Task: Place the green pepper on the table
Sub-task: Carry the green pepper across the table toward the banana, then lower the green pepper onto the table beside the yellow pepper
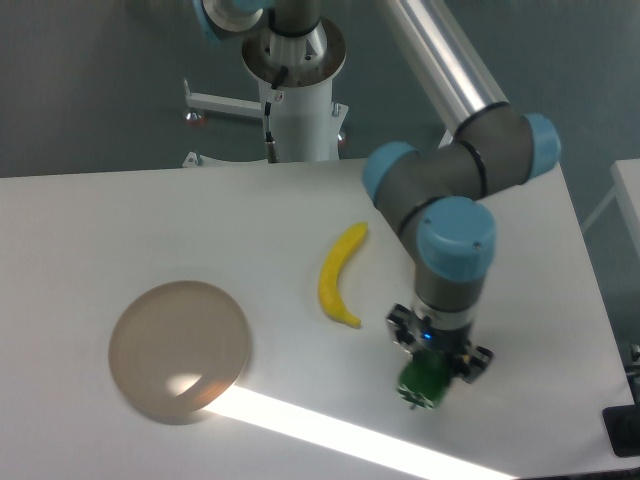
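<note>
The claw (pixel 432 368) is pinching the green pepper (pixel 424 381) from above, well above the table (pixel 120 220), right of the banana (pixel 338 274). Looks like the carry step; next it should lower until it touches down, then let go.

Upper part of the green pepper (pixel 427 380) lying hidden under the gripper (pixel 437 362), finger contact too small to tell, arm (pixel 455 75) running off the top edge, table (pixel 120 225) cropped left.
</note>
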You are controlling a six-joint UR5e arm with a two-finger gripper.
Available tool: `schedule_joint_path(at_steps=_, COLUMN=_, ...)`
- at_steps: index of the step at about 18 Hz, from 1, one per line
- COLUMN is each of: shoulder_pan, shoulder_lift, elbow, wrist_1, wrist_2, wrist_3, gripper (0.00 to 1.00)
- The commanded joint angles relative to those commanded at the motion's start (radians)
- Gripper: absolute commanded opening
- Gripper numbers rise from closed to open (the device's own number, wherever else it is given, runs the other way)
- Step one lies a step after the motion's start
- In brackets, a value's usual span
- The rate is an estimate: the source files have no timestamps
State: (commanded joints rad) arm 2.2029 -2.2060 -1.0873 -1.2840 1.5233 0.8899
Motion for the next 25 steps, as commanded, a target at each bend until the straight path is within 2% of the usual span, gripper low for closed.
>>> schedule_joint_path(at_steps=2, shoulder_pan=-0.005, shoulder_lift=0.014, elbow=-0.037, wrist_1=0.005, wrist_2=-0.003, wrist_3=-0.035, gripper=0.37)
schedule_joint_path(at_steps=5, shoulder_pan=-0.023, shoulder_lift=0.005, elbow=-0.062, wrist_1=0.026, wrist_2=-0.003, wrist_3=-0.107, gripper=0.37)
schedule_joint_path(at_steps=8, shoulder_pan=-0.026, shoulder_lift=-0.009, elbow=-0.101, wrist_1=0.138, wrist_2=-0.024, wrist_3=-0.25, gripper=0.37)
schedule_joint_path(at_steps=11, shoulder_pan=-0.025, shoulder_lift=-0.012, elbow=-0.134, wrist_1=0.207, wrist_2=-0.078, wrist_3=-0.299, gripper=0.37)
schedule_joint_path(at_steps=16, shoulder_pan=-0.026, shoulder_lift=-0.044, elbow=-0.138, wrist_1=0.25, wrist_2=-0.08, wrist_3=-0.276, gripper=0.37)
schedule_joint_path(at_steps=20, shoulder_pan=-0.025, shoulder_lift=-0.046, elbow=-0.164, wrist_1=0.252, wrist_2=-0.077, wrist_3=-0.077, gripper=0.37)
schedule_joint_path(at_steps=25, shoulder_pan=-0.026, shoulder_lift=-0.044, elbow=-0.175, wrist_1=0.252, wrist_2=-0.075, wrist_3=-0.071, gripper=0.37)
